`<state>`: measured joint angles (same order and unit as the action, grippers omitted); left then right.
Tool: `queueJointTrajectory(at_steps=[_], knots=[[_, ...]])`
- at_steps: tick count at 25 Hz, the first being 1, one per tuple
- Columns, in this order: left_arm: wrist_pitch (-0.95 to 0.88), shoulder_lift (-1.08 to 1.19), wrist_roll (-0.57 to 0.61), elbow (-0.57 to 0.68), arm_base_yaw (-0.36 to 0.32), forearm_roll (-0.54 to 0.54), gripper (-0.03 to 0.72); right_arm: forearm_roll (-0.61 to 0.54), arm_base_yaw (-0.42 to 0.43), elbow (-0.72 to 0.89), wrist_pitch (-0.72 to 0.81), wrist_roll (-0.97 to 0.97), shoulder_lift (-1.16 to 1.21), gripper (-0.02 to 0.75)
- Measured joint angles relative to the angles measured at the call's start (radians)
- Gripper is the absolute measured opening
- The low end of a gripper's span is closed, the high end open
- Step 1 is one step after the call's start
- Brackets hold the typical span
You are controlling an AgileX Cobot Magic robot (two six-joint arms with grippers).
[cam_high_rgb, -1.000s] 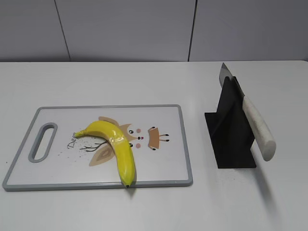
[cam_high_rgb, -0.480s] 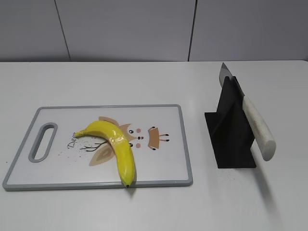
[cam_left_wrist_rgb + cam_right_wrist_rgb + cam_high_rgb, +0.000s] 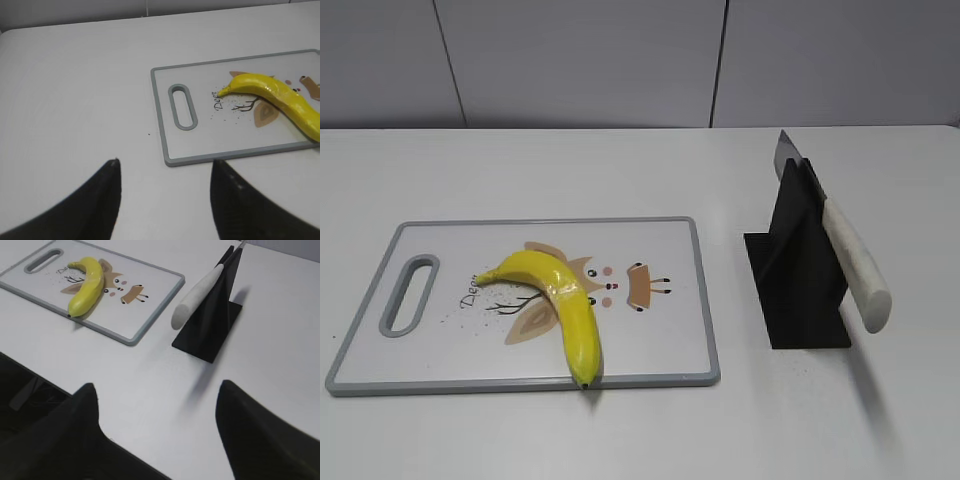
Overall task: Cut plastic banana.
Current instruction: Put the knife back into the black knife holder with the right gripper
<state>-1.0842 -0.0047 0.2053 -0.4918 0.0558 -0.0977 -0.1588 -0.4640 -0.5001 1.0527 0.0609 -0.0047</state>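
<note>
We see the banana (image 3: 563, 300) on the cutting board (image 3: 650, 340); both the left gripper (image 3: 165, 195) and right gripper (image 3: 157, 425) hover released, holding nothing.

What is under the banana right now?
The plastic banana lies on the cutting board, over its printed cartoon deer. Its dark tip juts past the near rim, above the table. The print beneath the fruit is only partly covered and can still be seen around it.
</note>
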Motion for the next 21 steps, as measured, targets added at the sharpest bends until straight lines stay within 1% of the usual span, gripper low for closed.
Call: queueJointTrajectory(at_steps=[2,4,6,9,13,16,21], knots=[[0.000,0.000,0.000,0.000,0.000,0.001,0.551,-0.026,0.022,0.000,0.000,0.000,-0.001,0.579],[-0.001,0.000,0.000,0.000,0.000,0.000,0.551,-0.053,0.067,0.000,0.000,0.000,-0.001,0.579],[-0.001,0.000,0.000,0.000,0.000,0.000,0.551,-0.075,0.133,0.000,-0.001,0.000,-0.001,0.579],[-0.001,0.000,0.000,0.000,0.000,0.000,0.551,-0.084,0.259,0.000,-0.001,0.000,-0.001,0.579],[-0.001,0.000,0.000,0.000,-0.001,0.000,0.551,-0.085,0.379,0.000,-0.002,0.001,-0.001,0.573],[-0.001,0.000,0.000,0.000,-0.001,0.000,0.551,-0.085,0.414,0.000,-0.002,0.001,-0.001,0.570],[-0.001,0.000,0.000,0.000,-0.001,0.000,0.550,-0.085,0.415,0.000,-0.002,0.001,-0.001,0.568]])
